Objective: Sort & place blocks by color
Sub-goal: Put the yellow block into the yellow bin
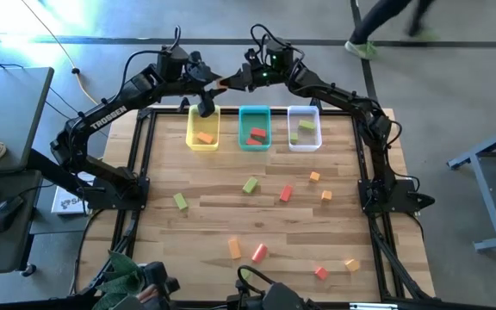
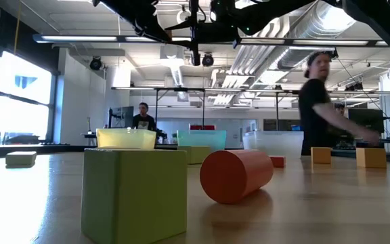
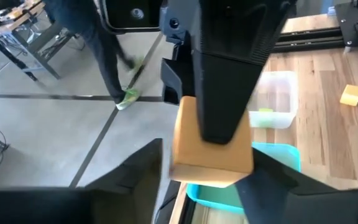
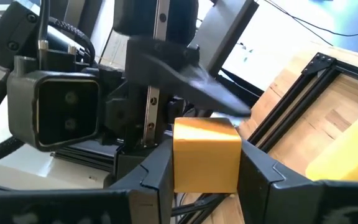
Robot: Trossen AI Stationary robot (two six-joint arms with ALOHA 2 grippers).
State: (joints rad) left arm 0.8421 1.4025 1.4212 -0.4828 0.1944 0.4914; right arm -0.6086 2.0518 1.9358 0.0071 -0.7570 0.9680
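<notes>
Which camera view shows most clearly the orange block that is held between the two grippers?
The right wrist view: the orange block fills the middle, clamped by the right gripper. The left wrist view shows it partly covered. The high view shows a tiny speck; the low view shows nothing.

My high view looks straight down on the whole table (image 1: 257, 220). My low view sits at tabletop level, facing the room. Both wrist views sit very close on one orange block (image 3: 211, 149), seen from opposite sides; bins (image 1: 254, 127) appear upper centre overhead.
</notes>
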